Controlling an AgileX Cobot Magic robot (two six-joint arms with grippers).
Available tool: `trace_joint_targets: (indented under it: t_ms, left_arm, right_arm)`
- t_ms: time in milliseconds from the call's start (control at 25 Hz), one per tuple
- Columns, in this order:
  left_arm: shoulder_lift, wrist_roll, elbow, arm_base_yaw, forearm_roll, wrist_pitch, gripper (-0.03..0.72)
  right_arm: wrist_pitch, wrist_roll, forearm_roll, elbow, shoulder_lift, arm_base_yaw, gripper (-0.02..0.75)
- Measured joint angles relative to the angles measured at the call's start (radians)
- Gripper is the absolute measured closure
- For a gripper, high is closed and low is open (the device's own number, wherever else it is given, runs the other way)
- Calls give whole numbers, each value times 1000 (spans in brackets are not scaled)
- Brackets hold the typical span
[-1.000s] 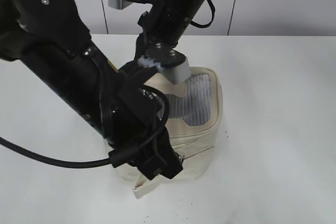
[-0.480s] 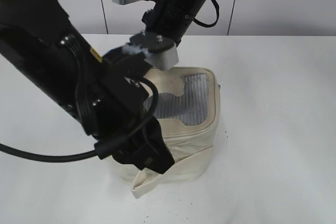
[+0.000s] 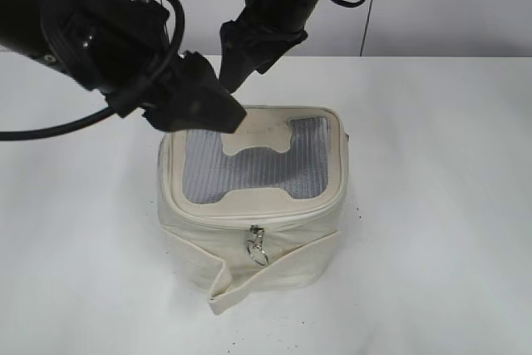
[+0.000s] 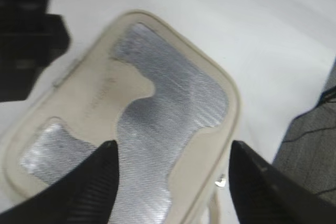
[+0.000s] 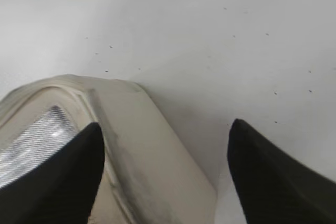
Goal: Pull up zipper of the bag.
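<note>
The cream bag [image 3: 287,247] stands upright on the white table, its top panel with an H-shaped area of grey mesh between two cream patches facing up. The zipper track [image 3: 208,209] runs round the panel edge. One silver slider with a ring pull [image 3: 257,244] hangs at the front; it shows as a glint in the left wrist view [image 4: 220,182]. My left gripper [image 3: 218,112] is open and empty above the bag's rear left, over the top panel [image 4: 170,148]. My right gripper [image 3: 235,62] is open and empty behind the bag, above a bag corner [image 5: 165,127].
A loose cream strap flap [image 3: 249,284] wraps the bag's lower front. The white table [image 3: 432,205] extends to both sides. A wall with vertical seams [image 3: 366,6] stands behind. Dark floor and cables [image 4: 315,135] show past the table edge.
Both arms have lifted up and away from the bag. The left arm, which covered the bag's front, moved up and left, and the front slider now shows.
</note>
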Motion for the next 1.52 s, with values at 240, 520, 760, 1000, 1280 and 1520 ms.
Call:
trace_joint_targets:
  t_ms: [240,520,760,1000,1280,1520]
  left_arm:
    - [137,12,-106,119,18,-6,183]
    - [337,102,-308,131,-10,18,181]
    - [496,200,-483,131,-133,158,180]
    - [598,257,-581,103,-149,228,180]
    - [655,267,-612,90,-122,271,180]
    - [689,266,-619,90,-129,299,180]
  right_arm:
    - [0,76,-34,0,-11,-92,170]
    - [-1,117,-41,0,-60,-219,170]
    - [-2,161,-51,39,-118,-282,170]
    - [-2,200,-86,168,-187,-297,170]
    - [-2,224,-110,283,-281,-298,170]
    - [-2,237,-111,361,-344,-298,170]
